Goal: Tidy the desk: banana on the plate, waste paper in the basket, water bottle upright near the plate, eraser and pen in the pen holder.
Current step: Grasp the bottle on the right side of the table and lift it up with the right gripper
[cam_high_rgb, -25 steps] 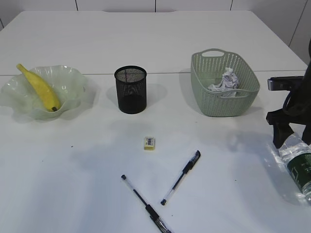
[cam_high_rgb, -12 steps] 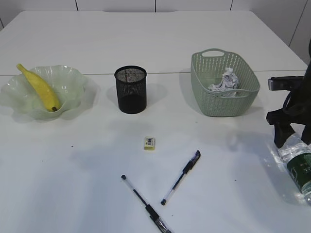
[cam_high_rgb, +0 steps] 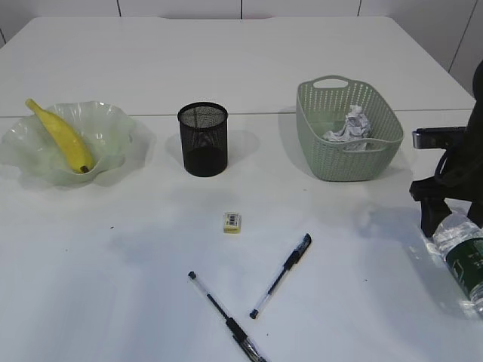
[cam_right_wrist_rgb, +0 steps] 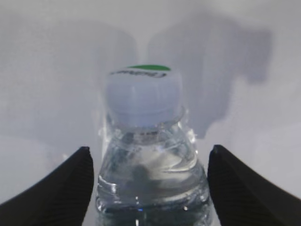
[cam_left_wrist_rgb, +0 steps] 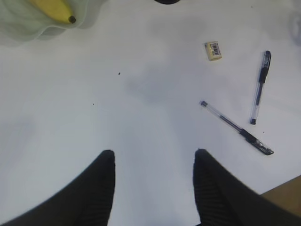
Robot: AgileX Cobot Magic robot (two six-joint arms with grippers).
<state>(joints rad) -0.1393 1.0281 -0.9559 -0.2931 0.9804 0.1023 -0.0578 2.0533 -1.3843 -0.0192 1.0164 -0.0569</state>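
Right hand (cam_right_wrist_rgb: 149, 188) spread open astride the lying water bottle (cam_right_wrist_rgb: 150, 160), its lower body cut off

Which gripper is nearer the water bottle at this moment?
Right. The right gripper straddles the water bottle with open fingers either side of its neck; the left gripper hangs open over bare table near the pens.

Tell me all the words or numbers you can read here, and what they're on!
Nothing can be read.
Bottle cap: green print on top, seen edge-on, unreadable.
Water bottle label: green with pale marks, too small.
Eraser: a barcode, no readable digits.
Pens: no print visible.
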